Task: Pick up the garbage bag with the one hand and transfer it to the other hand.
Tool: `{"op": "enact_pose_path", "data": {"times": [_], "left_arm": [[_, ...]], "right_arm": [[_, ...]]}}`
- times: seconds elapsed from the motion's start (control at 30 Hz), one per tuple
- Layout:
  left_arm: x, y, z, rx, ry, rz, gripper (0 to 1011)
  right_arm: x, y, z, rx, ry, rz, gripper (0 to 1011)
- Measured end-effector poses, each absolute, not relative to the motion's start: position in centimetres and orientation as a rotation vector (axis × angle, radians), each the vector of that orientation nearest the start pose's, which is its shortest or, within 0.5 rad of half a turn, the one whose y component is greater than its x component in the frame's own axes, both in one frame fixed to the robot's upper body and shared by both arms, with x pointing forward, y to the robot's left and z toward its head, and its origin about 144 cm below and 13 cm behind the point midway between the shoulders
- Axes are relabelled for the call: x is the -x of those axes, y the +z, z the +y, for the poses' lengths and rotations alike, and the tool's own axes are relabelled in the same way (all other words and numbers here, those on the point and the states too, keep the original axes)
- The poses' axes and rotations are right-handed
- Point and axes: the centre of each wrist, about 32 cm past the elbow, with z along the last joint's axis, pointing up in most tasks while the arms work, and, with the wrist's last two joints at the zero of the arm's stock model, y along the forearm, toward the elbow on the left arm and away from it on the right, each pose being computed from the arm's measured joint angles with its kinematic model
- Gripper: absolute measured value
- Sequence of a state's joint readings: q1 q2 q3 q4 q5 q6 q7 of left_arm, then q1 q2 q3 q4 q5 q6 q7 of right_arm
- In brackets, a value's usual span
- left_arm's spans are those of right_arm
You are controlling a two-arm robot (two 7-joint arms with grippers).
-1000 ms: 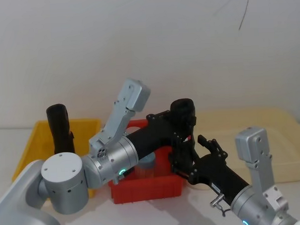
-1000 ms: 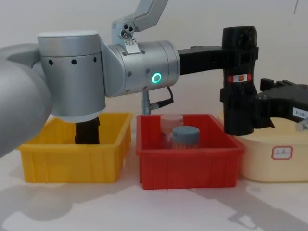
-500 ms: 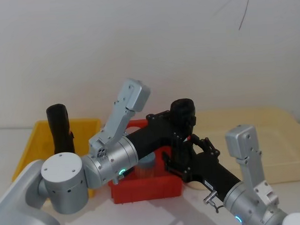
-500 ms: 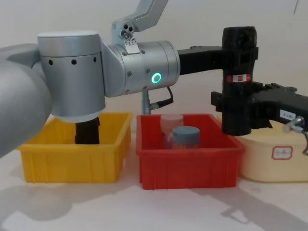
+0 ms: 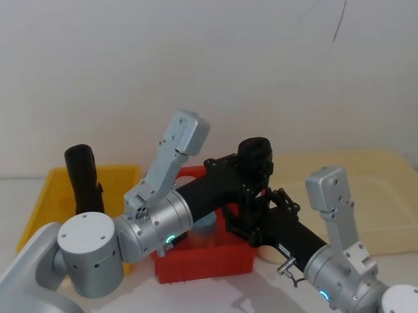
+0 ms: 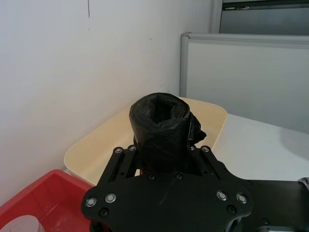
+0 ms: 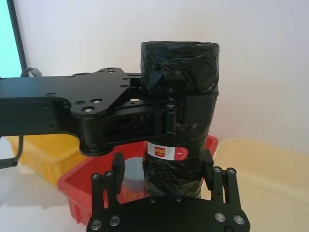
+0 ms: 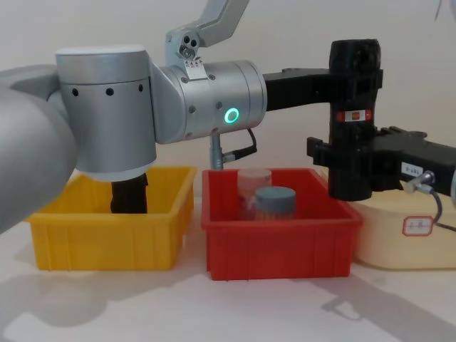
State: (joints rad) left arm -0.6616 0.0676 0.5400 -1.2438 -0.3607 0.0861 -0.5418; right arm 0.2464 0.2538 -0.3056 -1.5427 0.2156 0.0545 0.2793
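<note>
**Mid-air handover, seen at the alignment stage.** The left gripper (image 8: 353, 80) is clamping the bag (image 8: 354, 114) on its upper part, above the red-and-white label. It is holding the bag clear of the worktop (image 8: 214, 306), over the place where the red bin (image 8: 278, 228) meets the cream tray (image 8: 399, 246), toward the worktop's far edge. The bag's long axis is standing upright, and the left gripper is pointing at it level from the robot's left side.

The right gripper (image 7: 165, 171) is lying level on the opposite side and lower down, below the label. Its jaws are standing wide, one on each side of the bag's lower part, so the bag is sitting directly between them. In the right wrist view one jaw is sitting just beside the plastic and a gap is showing at the other.

The two grips are stacking along the axis, left above and right below, without overlapping.

*Judgement:* the coming move is turning on this alignment. The right jaws need only close across the axis. The left jaws should be opening only once the lower grip is firm, since slick plastic may slide downward.
</note>
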Motion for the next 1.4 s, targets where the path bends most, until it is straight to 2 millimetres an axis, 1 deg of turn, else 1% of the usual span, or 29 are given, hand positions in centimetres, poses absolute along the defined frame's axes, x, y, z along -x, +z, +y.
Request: {"op": "enact_pose_path", "data": {"times": [0.1, 0.13, 0.2, 0.23, 0.3, 0.37, 0.4, 0.43, 0.47, 0.53, 0.87, 0.9, 0.97, 1.07, 1.17, 1.27, 1.3, 1.37, 1.4], "left_arm": [[-59.25, 127.91, 9.57, 0.081, 0.535, -0.113, 371], [-59.25, 127.91, 9.57, 0.081, 0.535, -0.113, 371], [-59.25, 127.91, 9.57, 0.081, 0.535, -0.113, 371], [-59.25, 127.91, 9.57, 0.081, 0.535, -0.113, 371], [-59.25, 127.91, 9.57, 0.081, 0.535, -0.113, 371], [-59.25, 127.91, 9.57, 0.081, 0.535, -0.113, 371], [-59.25, 127.91, 9.58, 0.081, 0.536, -0.113, 371], [-59.25, 127.91, 9.58, 0.081, 0.536, -0.113, 371], [-59.25, 127.91, 9.58, 0.081, 0.536, -0.113, 371], [-59.25, 127.91, 9.58, 0.081, 0.536, -0.113, 371], [-59.25, 127.91, 9.58, 0.081, 0.536, -0.113, 371], [-59.25, 127.91, 9.58, 0.081, 0.536, -0.113, 407], [-59.25, 127.91, 9.58, 0.081, 0.535, -0.113, 436], [-59.25, 127.91, 9.58, 0.081, 0.535, -0.113, 553], [-59.25, 127.91, 9.58, 0.081, 0.535, -0.113, 624], [-59.25, 127.91, 9.58, 0.081, 0.535, -0.113, 745], [-59.25, 127.91, 9.58, 0.081, 0.535, -0.113, 745], [-59.25, 127.91, 9.58, 0.081, 0.535, -0.113, 840], [-59.25, 127.91, 9.57, 0.081, 0.535, -0.113, 861]], "right_arm": [[-51.59, 120.46, -20.87, 0.018, -1.012, -0.122, 909], [-51.69, 120.49, -20.84, 0.02, -1.014, -0.118, 865], [-51.77, 120.53, -20.83, 0.022, -1.015, -0.115, 829], [-51.86, 120.58, -20.81, 0.024, -1.016, -0.111, 776], [-51.94, 120.61, -20.81, 0.025, -1.017, -0.108, 738], [-52.01, 120.65, -20.81, 0.026, -1.017, -0.104, 663], [-52.03, 120.65, -20.81, 0.026, -1.018, -0.102, 643], [-52.08, 120.67, -20.8, 0.025, -1.018, -0.1, 586], [-52.09, 120.68, -20.8, 0.025, -1.018, -0.099, 570], [-52.13, 120.68, -20.8, 0.025, -1.018, -0.095, 557], [-52.18, 120.68, -20.78, 0.02, -1.019, -0.089, 557], [-52.17, 120.67, -20.78, 0.019, -1.019, -0.089, 557], [-52.16, 120.66, -20.79, 0.018, -1.02, -0.088, 557], [-52.14, 120.65, -20.81, 0.015, -1.02, -0.088, 557], [-52.14, 120.71, -20.89, 0.011, -1.023, -0.089, 557], [-52.16, 120.79, -21.1, 0.008, -1.029, -0.09, 557], [-52.17, 120.81, -21.16, 0.008, -1.031, -0.09, 557], [-52.22, 120.88, -21.44, 0.005, -1.039, -0.09, 557], [-52.27, 120.95, -21.64, 0.002, -1.046, -0.089, 557]]}}
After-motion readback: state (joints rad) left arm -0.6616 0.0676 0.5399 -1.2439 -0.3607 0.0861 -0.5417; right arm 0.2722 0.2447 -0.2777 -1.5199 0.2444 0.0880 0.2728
